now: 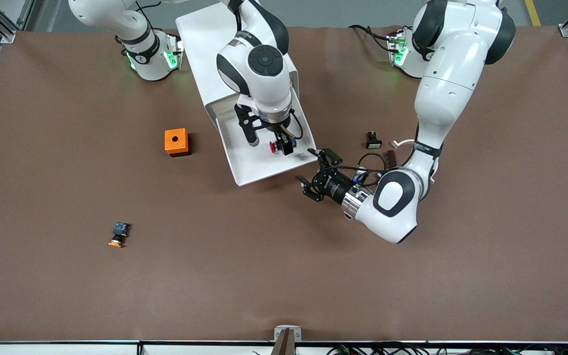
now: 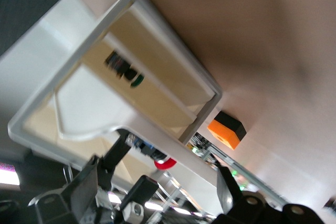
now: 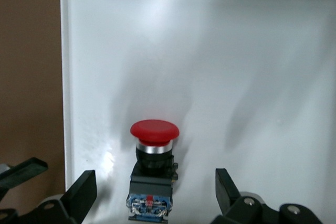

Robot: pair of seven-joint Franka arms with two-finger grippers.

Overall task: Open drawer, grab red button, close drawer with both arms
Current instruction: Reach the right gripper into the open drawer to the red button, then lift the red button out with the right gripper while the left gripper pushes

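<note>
Nearest the camera on the bench (image 1: pixel 284 276) lies an orange-capped button (image 1: pixel 119 234), off toward the right arm's end and not the one wanted.

Going by size, the cabinet (image 1: pixel 200 44) stands between the two bases, and its drawer (image 1: pixel 254 165) is pulled well out toward the camera. An orange box (image 1: pixel 176 142) sits beside the drawer toward the right arm's end; a few small parts (image 1: pixel 373 141) lie toward the left arm's end.

The right arm reaches down over the open drawer. Its claw (image 1: pixel 269 140) hangs low with fingers spread wide, and in the right wrist view the red button (image 3: pixel 153 167) lies on the drawer floor between them, not yet touched. The left claw (image 1: pixel 316 173) waits just beside the drawer's front corner, also spread and holding nothing.

So the opening looks done and the grab is in hand. I'd judge the next move is for the right claw to drop a little and pinch the button's black body, then lift it clear of the drawer walls. Only then can the left claw push the front shut.
</note>
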